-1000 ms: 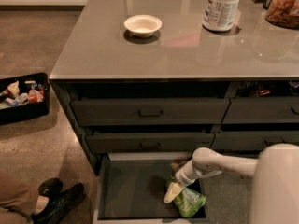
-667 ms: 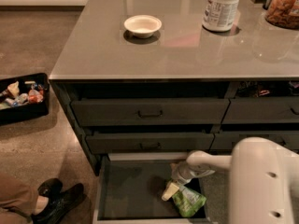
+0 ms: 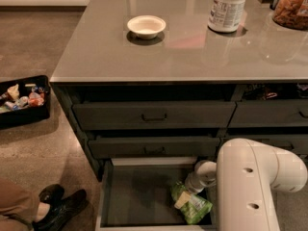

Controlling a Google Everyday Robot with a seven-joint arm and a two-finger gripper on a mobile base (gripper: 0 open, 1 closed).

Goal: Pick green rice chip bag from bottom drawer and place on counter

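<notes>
The green rice chip bag [image 3: 193, 207] lies on the dark floor of the open bottom drawer [image 3: 139, 196], near its right side. My gripper [image 3: 185, 197] reaches down into the drawer from the right and sits right on the bag's upper right part. The white arm [image 3: 250, 186] fills the lower right and hides the drawer's right end. The grey-brown counter [image 3: 192, 52] spreads above the drawer cabinet.
On the counter stand a white bowl [image 3: 146, 26], a white tub [image 3: 228, 6] and a jar of snacks [image 3: 290, 6]. A black bin of packets [image 3: 21, 100] sits on the floor at left. A person's black shoes [image 3: 60, 203] are beside the drawer's left corner.
The arm's white body has swung left and closer, covering more of the drawer's right side. The gripper has moved down towards the bag, which has barely moved.
</notes>
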